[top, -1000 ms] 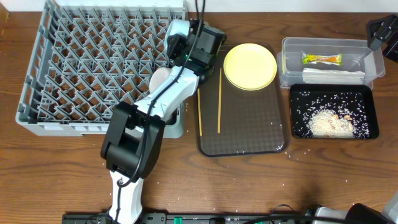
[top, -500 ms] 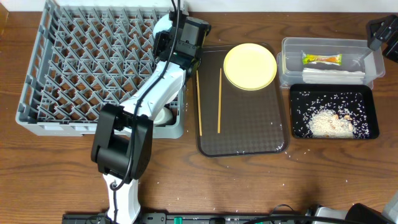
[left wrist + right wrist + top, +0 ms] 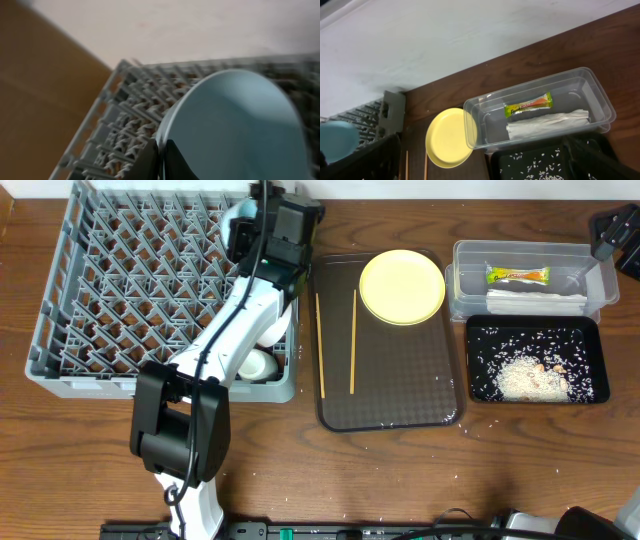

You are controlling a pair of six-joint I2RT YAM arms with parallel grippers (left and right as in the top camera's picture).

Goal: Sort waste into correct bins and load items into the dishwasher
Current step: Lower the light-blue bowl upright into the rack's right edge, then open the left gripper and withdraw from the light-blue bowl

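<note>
L tool (image 3: 161, 150): clamped on light-blue bowl (image 3: 235, 125) rim, now at far-right corner of dish rack (image 3: 60, 300); a sec ago nearer rack's right edge. R tool (image 3: 612, 232): wide, empty. Clear tub (image 3: 600, 280): snack wrapper (image 3: 517, 275), folded paper (image 3: 535, 300). Black tray (image 3: 471, 360): rice (image 3: 530, 375). Serving tray (image 3: 400, 390): yellow plate (image 3: 401, 285), chopsticks (image 3: 352, 340). White bowl (image 3: 255, 365) in rack, overhead only.
</note>
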